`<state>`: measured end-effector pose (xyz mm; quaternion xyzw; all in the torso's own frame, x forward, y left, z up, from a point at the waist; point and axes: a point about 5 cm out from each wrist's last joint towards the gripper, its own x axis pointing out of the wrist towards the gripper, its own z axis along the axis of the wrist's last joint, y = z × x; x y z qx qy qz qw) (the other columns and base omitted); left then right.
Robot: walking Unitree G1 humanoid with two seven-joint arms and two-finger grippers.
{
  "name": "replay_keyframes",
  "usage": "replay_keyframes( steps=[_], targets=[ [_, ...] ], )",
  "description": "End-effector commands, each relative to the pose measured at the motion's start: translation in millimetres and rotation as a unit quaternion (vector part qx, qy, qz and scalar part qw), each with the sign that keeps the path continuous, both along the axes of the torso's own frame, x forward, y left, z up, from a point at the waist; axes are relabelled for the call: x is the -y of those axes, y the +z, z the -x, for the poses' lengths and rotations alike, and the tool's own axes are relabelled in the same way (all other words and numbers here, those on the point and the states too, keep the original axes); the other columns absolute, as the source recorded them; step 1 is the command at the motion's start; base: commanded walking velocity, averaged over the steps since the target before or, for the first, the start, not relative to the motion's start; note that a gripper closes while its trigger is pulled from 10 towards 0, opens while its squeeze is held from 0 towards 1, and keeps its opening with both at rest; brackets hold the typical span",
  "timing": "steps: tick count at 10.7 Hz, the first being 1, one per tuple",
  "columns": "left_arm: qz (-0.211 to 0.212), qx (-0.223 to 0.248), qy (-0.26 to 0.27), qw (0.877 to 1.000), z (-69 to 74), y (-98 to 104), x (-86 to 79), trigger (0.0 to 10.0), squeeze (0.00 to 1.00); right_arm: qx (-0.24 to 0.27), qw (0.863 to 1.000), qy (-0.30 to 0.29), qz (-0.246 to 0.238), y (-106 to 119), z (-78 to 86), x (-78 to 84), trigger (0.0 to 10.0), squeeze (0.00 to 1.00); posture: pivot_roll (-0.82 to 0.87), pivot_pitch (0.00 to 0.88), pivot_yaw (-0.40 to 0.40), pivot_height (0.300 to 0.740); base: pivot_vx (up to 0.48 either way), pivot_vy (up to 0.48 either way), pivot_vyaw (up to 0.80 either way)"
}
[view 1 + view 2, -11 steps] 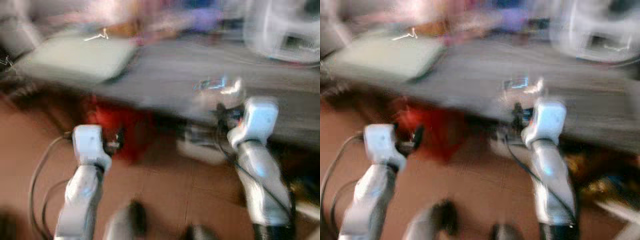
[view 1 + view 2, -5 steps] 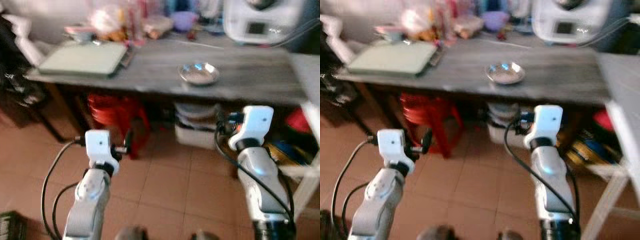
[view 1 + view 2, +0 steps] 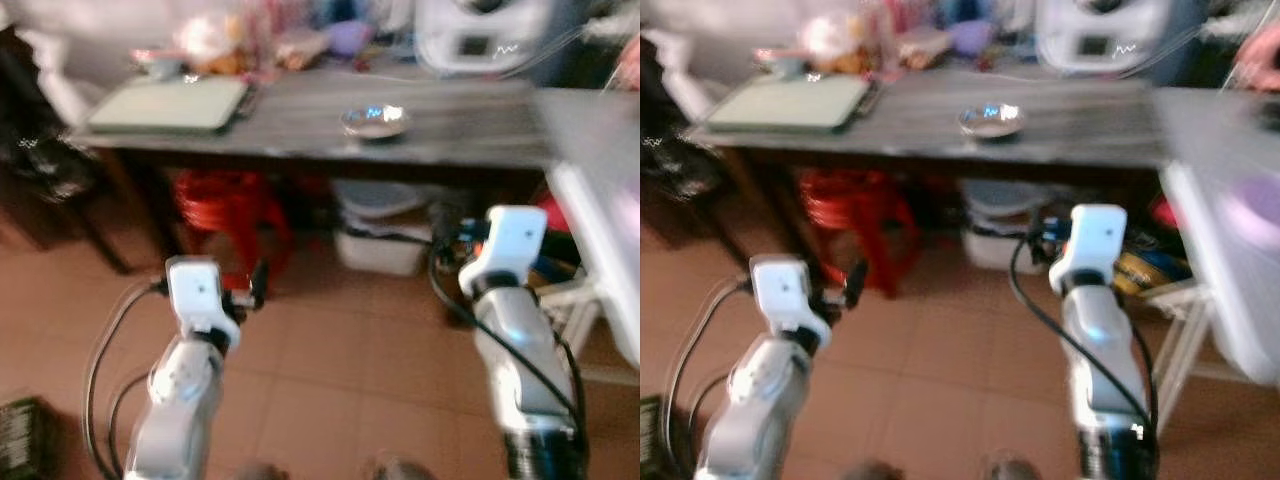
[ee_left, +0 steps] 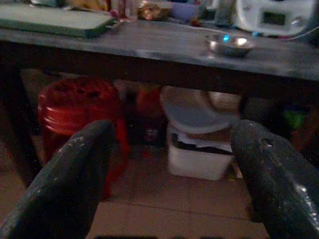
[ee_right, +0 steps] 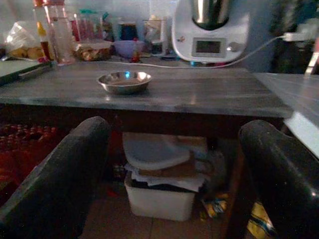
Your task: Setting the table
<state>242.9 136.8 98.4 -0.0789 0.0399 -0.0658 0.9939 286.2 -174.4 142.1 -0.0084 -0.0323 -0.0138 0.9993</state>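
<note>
Honestly, the step in hand looks like the approach, so my guess is nothing gets grabbed yet. The small shiny round metal bowl [image 5: 124,81] sits alone on the long grey wood-grain counter [image 5: 199,92], about mid-length, well clear of the clutter at the back. To do this well, I'd close in squarely on the counter, stop before the arms meet its front edge, then lower one hand toward the top, since both now sit above it. The bowl is shallow with a thin rim, so coming down over the rim and pinching one side seems the safer bet than scooping.

Both silver arms are held forward and bent up, over the reddish tiled floor [image 3: 330,350]. The left hand [image 4: 169,174] points under the counter toward a red plastic stool [image 4: 75,109] and a white lidded storage box [image 4: 197,149]; its fingers [image 4: 70,184] are spread wide with nothing between them. The right hand [image 5: 174,174] faces the bowl more directly, also wide and empty. A white kitchen machine with a small screen [image 5: 212,35] stands behind the bowl, and a flat pale green tray [image 3: 165,103] lies toward the counter's left end.
</note>
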Motion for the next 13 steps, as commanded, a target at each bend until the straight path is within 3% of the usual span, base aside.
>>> replay_keyframes(
  steps=[1,9,13],
  targets=[
    [-0.003,0.015,-0.004,1.000,-1.5,7,-1.6,10.0,0.00,0.011,1.000,0.007,0.001,5,-2.0,-4.6,10.0,0.00,-0.05,0.006,0.060,0.740,0.000,0.000,0.00],
    [0.005,0.010,-0.012,1.000,5.2,7,0.3,10.0,0.00,0.009,1.000,0.010,0.009,9,-3.5,-2.3,10.0,0.00,-0.05,0.050,0.050,0.740,0.000,-0.448,-0.07],
    [0.005,0.014,-0.020,1.000,4.9,10,0.8,10.0,0.00,0.027,0.999,0.016,0.040,18,-7.0,-3.8,10.0,0.00,-0.05,0.057,0.056,0.740,0.298,-0.365,0.00]
  ],
)
